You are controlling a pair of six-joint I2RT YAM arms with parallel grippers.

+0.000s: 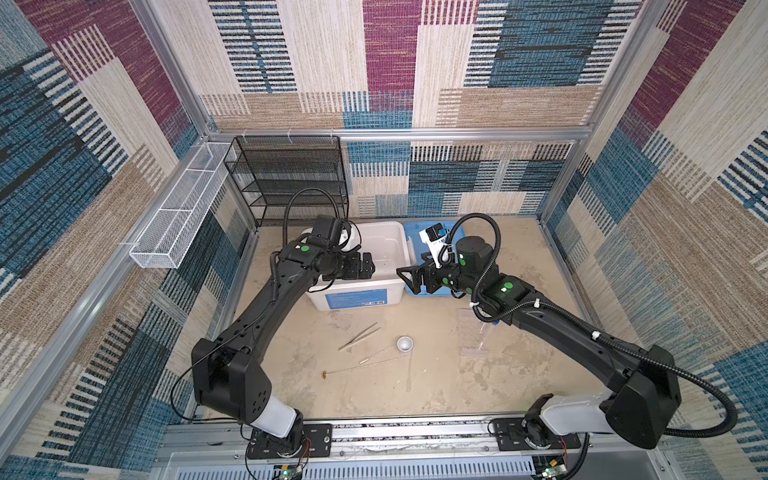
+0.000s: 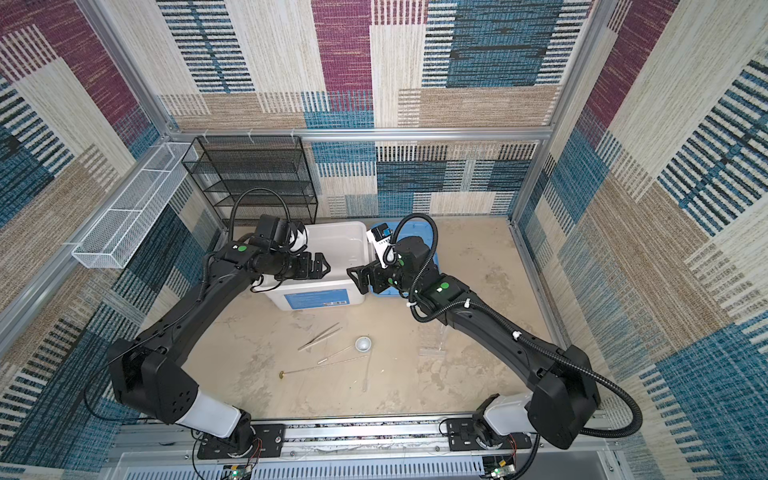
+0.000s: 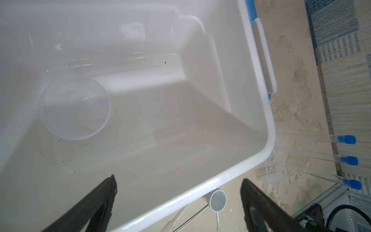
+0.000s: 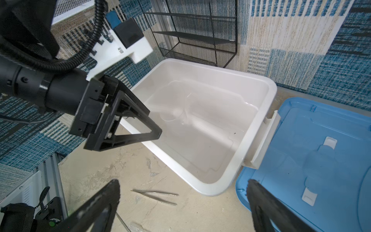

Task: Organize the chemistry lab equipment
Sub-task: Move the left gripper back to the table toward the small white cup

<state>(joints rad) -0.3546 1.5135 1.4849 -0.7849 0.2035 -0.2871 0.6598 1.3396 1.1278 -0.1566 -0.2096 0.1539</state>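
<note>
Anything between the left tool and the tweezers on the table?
Nothing visible. The left tool, open, hangs over the white bin, and the tweezers lie on bare tabletop in front of the bin; only its front wall sits between them.

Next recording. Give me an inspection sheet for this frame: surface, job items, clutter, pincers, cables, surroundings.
Surface: beige mottled tabletop, stained and scuffed.
Job's things: clear beaker lies inside the white bin; metal tweezers, small cup and thin metal rods lie on the tabletop in front of the bin; three blue-capped test tubes sit in the clear tube rack.
Clutter: dark specks on the bin floor; otherwise nothing seen.
Pincers: left pincer open, empty, over the bin; right pincer open, empty, at the bin's right edge.
Cables: black corrugated hoses loop off both arms, clear of the items.
Surroundings: blue lid beside the bin; black mesh shelf; white wire basket on the wall rail; patterned fabric walls.
</note>
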